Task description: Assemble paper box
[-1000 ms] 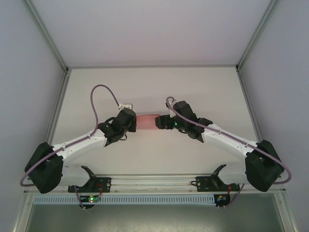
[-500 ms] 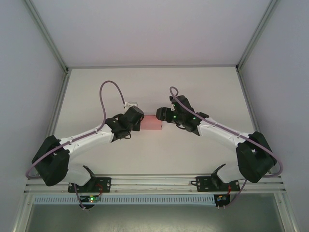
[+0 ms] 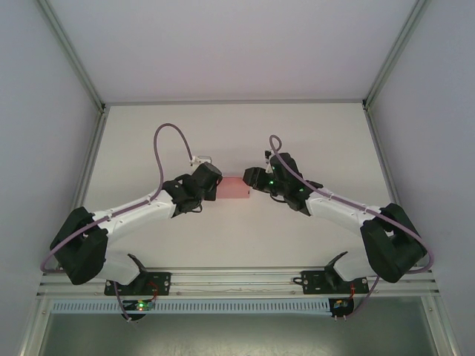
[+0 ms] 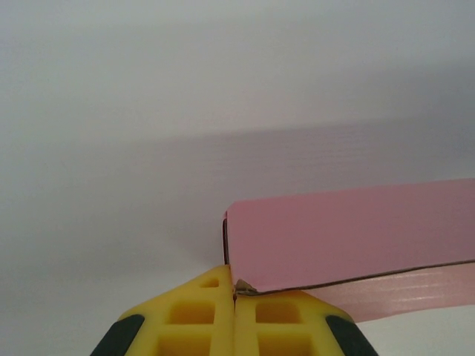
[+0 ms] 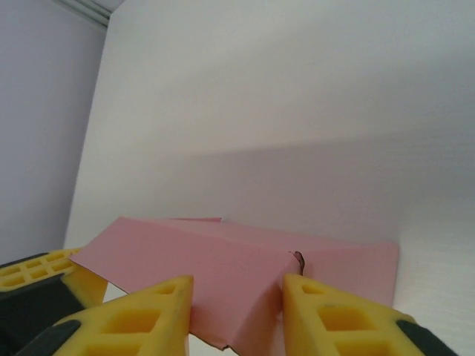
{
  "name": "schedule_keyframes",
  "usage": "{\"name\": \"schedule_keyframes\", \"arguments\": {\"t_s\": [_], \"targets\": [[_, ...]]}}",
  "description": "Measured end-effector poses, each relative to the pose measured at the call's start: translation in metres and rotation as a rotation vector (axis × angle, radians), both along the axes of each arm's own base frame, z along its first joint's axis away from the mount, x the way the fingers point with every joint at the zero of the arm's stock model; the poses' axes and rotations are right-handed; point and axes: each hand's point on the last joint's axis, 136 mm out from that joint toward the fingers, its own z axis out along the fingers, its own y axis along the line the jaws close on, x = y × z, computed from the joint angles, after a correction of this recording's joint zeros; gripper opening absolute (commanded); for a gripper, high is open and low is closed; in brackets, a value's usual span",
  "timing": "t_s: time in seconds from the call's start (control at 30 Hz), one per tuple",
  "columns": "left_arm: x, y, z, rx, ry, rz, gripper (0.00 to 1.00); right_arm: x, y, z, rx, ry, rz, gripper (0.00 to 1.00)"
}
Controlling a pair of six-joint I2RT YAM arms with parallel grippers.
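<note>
1. The white worktop [image 3: 237,133] sits inside pale walls, with bare surface beyond both claws and out to either side.
2. The pink paper box [image 3: 235,188] lies between the claws. Its long axis runs from the left claw [image 4: 234,305] to the right claw [image 5: 236,315], and from above the left end is hidden under the wrist, while a corner of the right end shows.
3. The left claw is pinched tight on the box's near corner.
4. The right claw's fingers [image 5: 148,311] straddle the other end; I cannot tell whether they press it.
5. In the left wrist view the frame edge cuts off the box's far end.

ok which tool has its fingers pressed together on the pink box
The left tool: its yellow fingers meet, pinching a corner of the paper box. On the right tool they stand apart, the box's other end between them.
</note>
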Motion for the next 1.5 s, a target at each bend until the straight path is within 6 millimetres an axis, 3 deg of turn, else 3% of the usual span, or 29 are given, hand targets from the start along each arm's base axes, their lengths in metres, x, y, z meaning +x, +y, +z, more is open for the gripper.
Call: {"name": "schedule_keyframes", "arguments": {"t_s": [0.23, 0.3, 0.43, 0.8, 0.83, 0.97, 1.17, 1.33, 1.5], "targets": [[-0.003, -0.001, 0.001, -0.015, 0.006, -0.011, 0.00, -0.001, -0.003, -0.006, 0.018, 0.006, -0.012, 0.19], [-0.004, -0.001, 0.001, -0.015, 0.008, -0.012, 0.08, 0.000, -0.003, -0.008, 0.013, 0.003, -0.013, 0.18], [-0.009, 0.000, -0.002, -0.014, 0.035, -0.012, 0.36, 0.002, -0.004, -0.012, -0.001, -0.007, -0.014, 0.19], [-0.038, -0.012, 0.010, -0.081, 0.168, -0.100, 0.57, 0.012, -0.002, -0.013, -0.024, -0.014, -0.039, 0.17], [-0.038, -0.014, 0.014, -0.090, 0.167, -0.105, 0.61, 0.013, -0.003, -0.013, -0.025, -0.013, -0.040, 0.17], [-0.036, -0.014, 0.036, -0.125, 0.150, -0.076, 0.99, 0.012, -0.001, -0.013, -0.033, -0.010, -0.038, 0.17], [-0.016, 0.014, 0.057, -0.278, 0.132, 0.115, 1.00, 0.012, 0.000, -0.013, -0.043, -0.013, -0.038, 0.16], [0.001, 0.036, 0.039, -0.420, 0.155, 0.243, 1.00, 0.013, 0.000, -0.013, -0.050, -0.014, -0.034, 0.13], [0.014, 0.035, 0.027, -0.519, 0.177, 0.273, 1.00, 0.013, 0.000, -0.014, -0.057, -0.015, -0.032, 0.13]]}}
